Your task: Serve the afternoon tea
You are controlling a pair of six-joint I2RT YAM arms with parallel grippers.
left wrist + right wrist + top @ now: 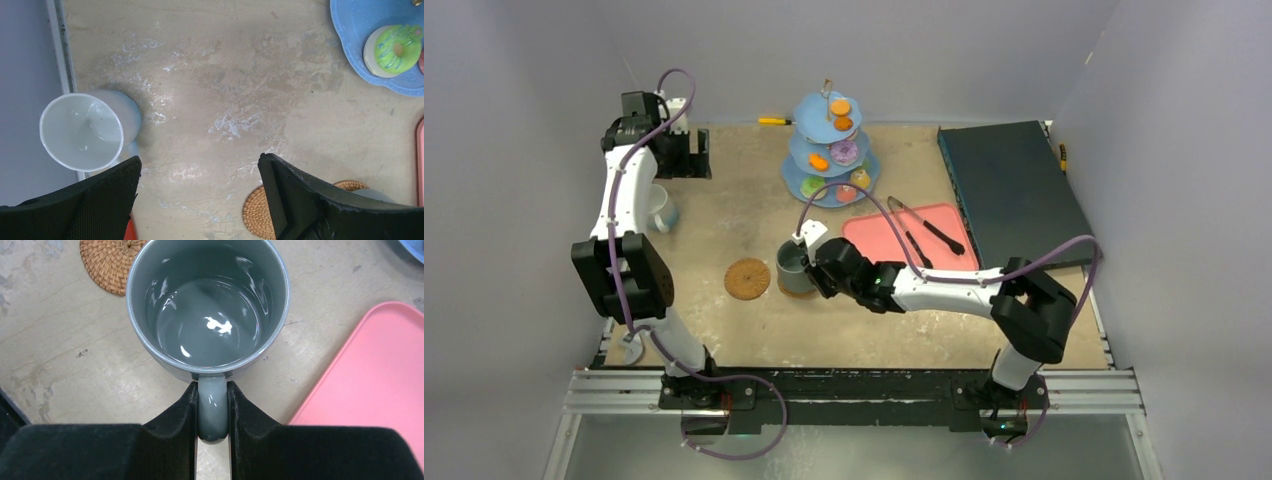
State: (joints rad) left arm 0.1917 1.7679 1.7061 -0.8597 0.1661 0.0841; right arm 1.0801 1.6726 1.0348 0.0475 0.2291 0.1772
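Right wrist | R gripper [212, 392] clamps empty grey-green mug [207, 305] hdl | L gripper [199, 167] wide, unladen

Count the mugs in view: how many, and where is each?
2. The white mug stands near the left edge of the table. The grey-green mug is near the centre, right of a woven coaster, its handle pinched in the right hand. None appears hidden.

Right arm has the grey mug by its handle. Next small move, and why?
Probably open the right tool and back off: it pinches the handle of the grey-green mug, which seems to sit on a coaster whose edge shows beneath it. Contact isn't certain.
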